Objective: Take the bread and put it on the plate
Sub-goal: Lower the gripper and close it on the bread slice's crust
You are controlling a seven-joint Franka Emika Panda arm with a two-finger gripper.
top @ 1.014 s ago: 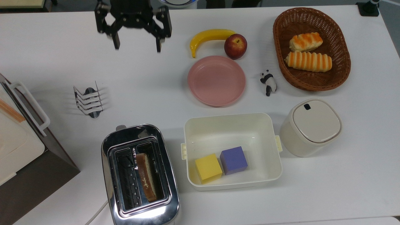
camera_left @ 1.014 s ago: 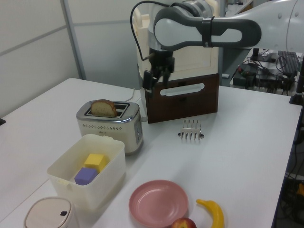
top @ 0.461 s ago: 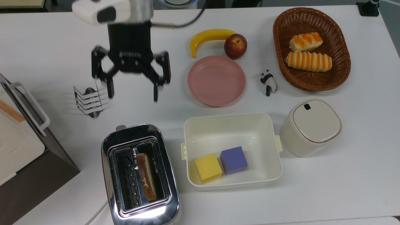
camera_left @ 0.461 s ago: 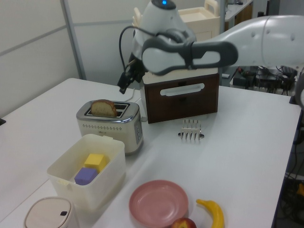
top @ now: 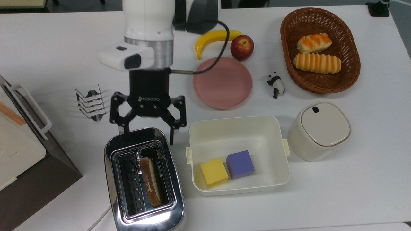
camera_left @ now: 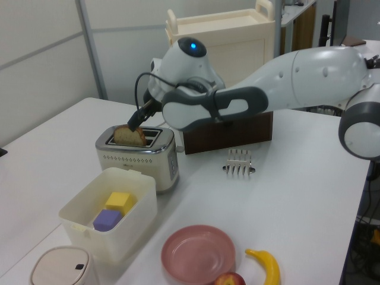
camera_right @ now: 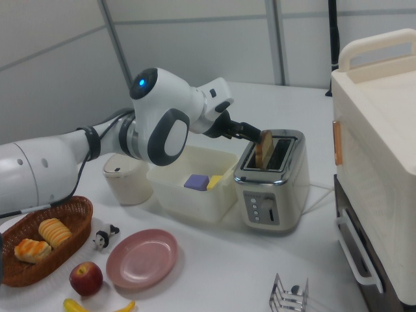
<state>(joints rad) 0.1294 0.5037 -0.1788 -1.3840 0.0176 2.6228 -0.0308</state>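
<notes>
Gripper spread wide above toaster — bread slotted upright

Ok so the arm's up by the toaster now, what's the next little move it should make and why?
Probably carry the tool along the toaster until its open fingers straddle the bread, then descend. The slice stands upright in the slot, ungrasped, the tool hangs over the toaster's end in the top view, and the plate is bare.

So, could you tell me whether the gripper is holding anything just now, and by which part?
Nothing: the gripper is open above the toaster's end, and the bread stands in its slot.
</notes>
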